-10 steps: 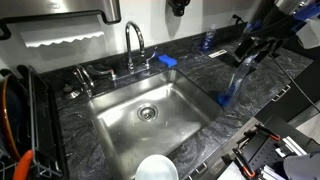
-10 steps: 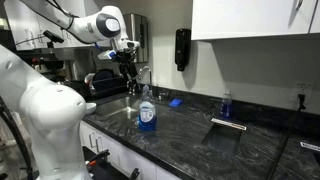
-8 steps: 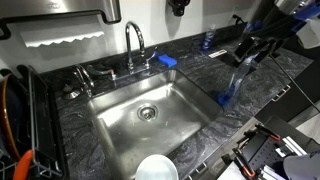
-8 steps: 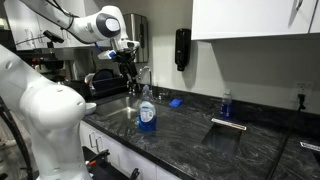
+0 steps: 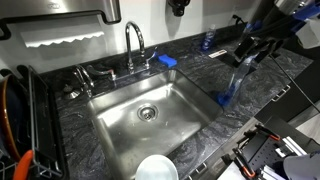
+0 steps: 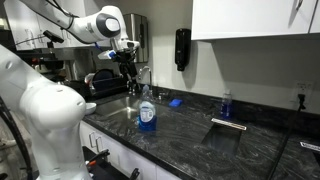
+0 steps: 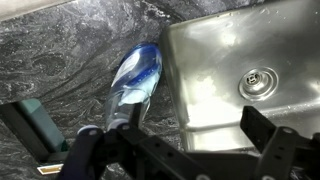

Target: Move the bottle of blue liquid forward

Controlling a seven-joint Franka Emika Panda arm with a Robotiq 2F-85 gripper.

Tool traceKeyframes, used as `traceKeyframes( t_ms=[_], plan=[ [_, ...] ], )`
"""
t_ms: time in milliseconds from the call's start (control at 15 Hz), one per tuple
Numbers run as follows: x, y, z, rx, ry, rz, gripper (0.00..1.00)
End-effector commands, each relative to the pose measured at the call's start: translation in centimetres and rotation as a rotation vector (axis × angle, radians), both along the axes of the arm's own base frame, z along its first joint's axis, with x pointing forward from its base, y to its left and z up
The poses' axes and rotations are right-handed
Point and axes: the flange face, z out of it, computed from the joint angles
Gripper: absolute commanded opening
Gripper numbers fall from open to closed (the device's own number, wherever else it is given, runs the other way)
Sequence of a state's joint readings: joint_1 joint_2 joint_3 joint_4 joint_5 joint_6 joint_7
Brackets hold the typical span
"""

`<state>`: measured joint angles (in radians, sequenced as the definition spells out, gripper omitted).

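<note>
The bottle of blue liquid [image 5: 207, 42] is large. It stands on the dark stone counter right beside the sink, and also shows in an exterior view [image 6: 225, 105]. It is in the wrist view. My gripper [image 5: 246, 58] is open and empty. It hangs above the counter beside the sink, just above and beside that bottle, as an exterior view [image 6: 127, 68] also shows. This clear bottle with blue liquid in its lower half [image 5: 231, 87] stands just below and beside the gripper [image 7: 175, 135]. It is just left of the wrist view's centre.
A steel sink [image 5: 150, 112] with a tap [image 5: 133, 42] lies mid-counter. A flat bright-blue block [image 5: 166, 60] sits behind the sink. A dish rack [image 5: 15, 115] stands at one end and a white bowl [image 5: 157, 168] at the front. A soap dispenser [image 6: 182, 48] hangs on the wall.
</note>
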<state>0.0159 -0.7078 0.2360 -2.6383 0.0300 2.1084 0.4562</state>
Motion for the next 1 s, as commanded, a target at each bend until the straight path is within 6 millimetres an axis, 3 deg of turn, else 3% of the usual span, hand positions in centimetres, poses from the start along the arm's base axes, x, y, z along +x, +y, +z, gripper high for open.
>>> traceKeyframes(
  t_ms=[0,267,467,667,933],
  plan=[
    [-0.7,1.4,-0.4,-0.028,-0.046,-0.137,1.00],
    [-2.8,5.1,-1.2,-0.081,-0.122,-0.333,1.00],
    [-3.9,6.4,-2.6,-0.177,-0.199,-0.458,1.00],
    [-4.3,6.0,-4.3,-0.248,-0.245,-0.558,1.00],
    [-3.7,3.9,-6.8,-0.296,-0.271,-0.628,1.00]
  ],
)
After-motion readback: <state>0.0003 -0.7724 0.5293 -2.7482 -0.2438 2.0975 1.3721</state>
